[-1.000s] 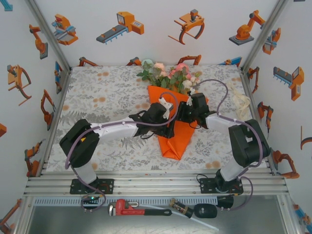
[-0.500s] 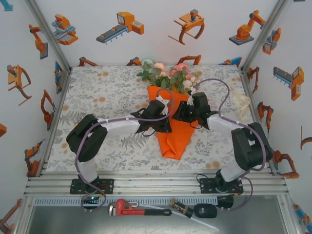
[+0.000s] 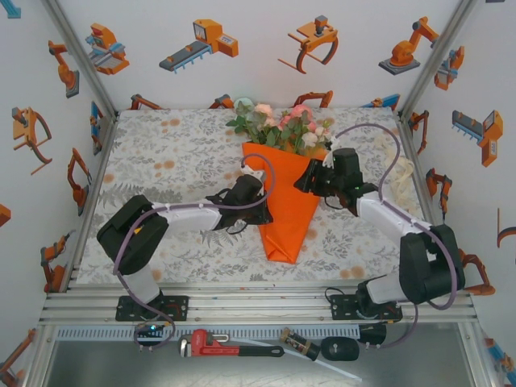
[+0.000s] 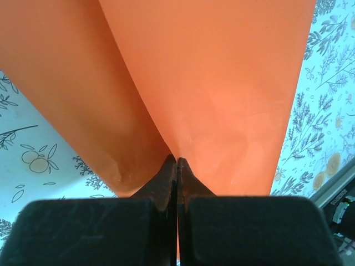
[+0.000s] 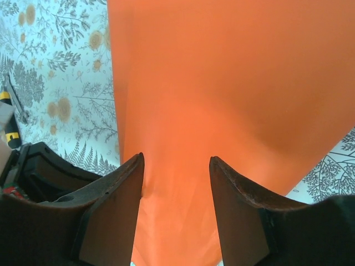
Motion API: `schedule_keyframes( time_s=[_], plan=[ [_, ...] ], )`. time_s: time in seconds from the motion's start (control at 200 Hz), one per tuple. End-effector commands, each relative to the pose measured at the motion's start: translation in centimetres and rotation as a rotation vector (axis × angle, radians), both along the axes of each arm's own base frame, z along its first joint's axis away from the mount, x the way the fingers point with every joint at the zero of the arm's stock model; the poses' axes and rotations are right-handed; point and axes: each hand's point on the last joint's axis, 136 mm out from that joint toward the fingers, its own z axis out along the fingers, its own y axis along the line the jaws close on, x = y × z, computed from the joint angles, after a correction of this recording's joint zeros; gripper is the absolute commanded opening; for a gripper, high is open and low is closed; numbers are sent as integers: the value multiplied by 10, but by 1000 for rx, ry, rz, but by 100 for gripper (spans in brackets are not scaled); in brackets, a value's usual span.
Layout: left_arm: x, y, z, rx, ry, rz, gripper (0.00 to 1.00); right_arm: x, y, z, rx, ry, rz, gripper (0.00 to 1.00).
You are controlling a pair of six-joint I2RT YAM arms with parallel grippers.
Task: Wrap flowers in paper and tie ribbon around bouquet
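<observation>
Right now the left gripper point(image 4: 177, 162) is pinched tight on a fold of the paper point(image 3: 286, 222) at the nine o'clock edge of the bouquet point(image 3: 284, 181). The right gripper point(image 5: 176, 160) hangs half open over its two o'clock edge, holding nothing. The bouquet lies mid-table, flowers point(image 3: 282, 125) at twelve o'clock, tip at six. A sideways tug from that single pinch could unroll or crease the thin sheet, since the ribbon point(image 3: 399, 171), at three o'clock, ties nothing yet. Underneath is a leaf-printed tablecloth point(image 3: 161, 161); white walls point(image 3: 258, 72) with robot stickers close three sides.
</observation>
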Motion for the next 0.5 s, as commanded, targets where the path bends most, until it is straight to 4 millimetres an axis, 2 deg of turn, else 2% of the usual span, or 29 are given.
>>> schedule_keyframes(
  time_s=[0.0,0.085,0.23,0.31,0.355,0.411,0.496],
  plan=[
    [6,0,12,-12,-34,20,0,-3,2,-29,11,66,-2,49],
    [7,7,6,24,-29,37,4,-1,3,-45,10,98,4,48],
    [7,16,2,65,-28,61,7,3,9,-57,23,126,28,47],
    [7,16,5,61,-34,58,13,4,11,-63,27,134,35,47],
    [7,16,6,61,-39,55,20,4,11,-66,27,141,36,47],
    [7,16,15,56,-59,44,27,3,11,-69,21,147,36,46],
    [7,20,35,65,-104,28,32,3,9,-75,8,154,29,46]
  ],
)
